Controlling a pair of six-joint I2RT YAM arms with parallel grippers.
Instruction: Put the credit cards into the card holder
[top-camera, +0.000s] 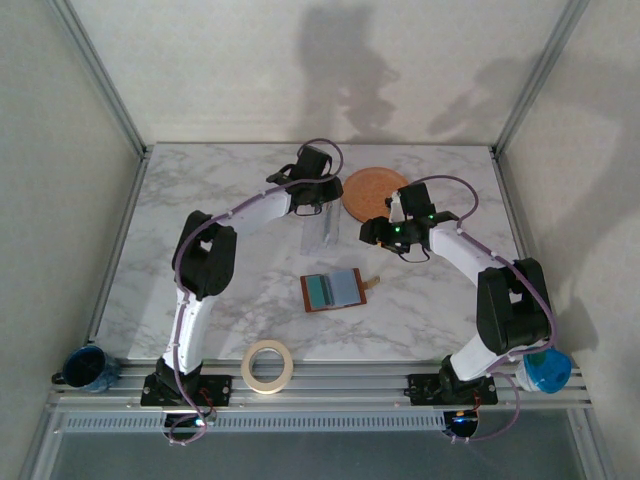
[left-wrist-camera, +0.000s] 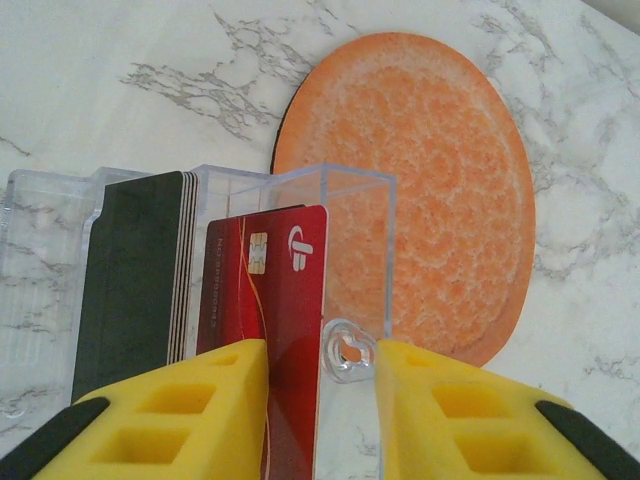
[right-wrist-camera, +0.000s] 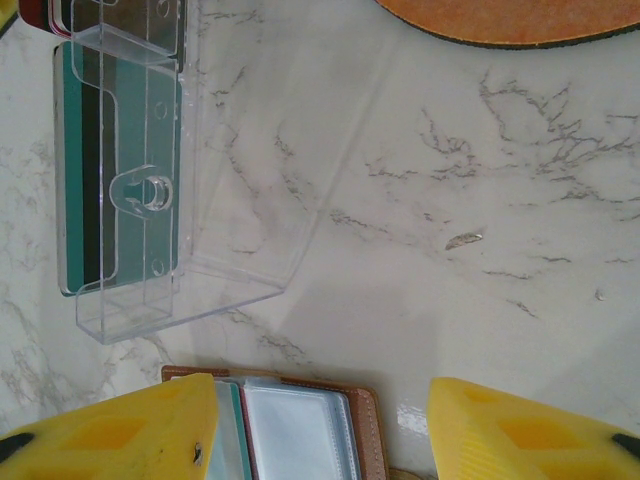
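The brown card holder (top-camera: 335, 291) lies open at mid-table, with a teal card (top-camera: 320, 291) and a pale blue-grey card (top-camera: 347, 288) in its pockets. Behind it stands a clear plastic case (top-camera: 322, 232). My left gripper (left-wrist-camera: 322, 370) straddles a red credit card (left-wrist-camera: 270, 290) and the case's clear wall (left-wrist-camera: 355, 200). Its left pad touches the card, and a narrow gap remains on the right. A dark stack of cards (left-wrist-camera: 135, 280) stands beside the red one. My right gripper (right-wrist-camera: 322, 420) hangs open and empty over the card holder's (right-wrist-camera: 300, 430) far edge. A teal card (right-wrist-camera: 100, 170) sits in the case.
A round orange mat (top-camera: 373, 190) lies just behind and right of the clear case. A roll of tape (top-camera: 267, 365) sits near the front edge. A blue mug (top-camera: 88, 368) and a blue container (top-camera: 545, 372) stand at the front corners. Metal frame posts border the table.
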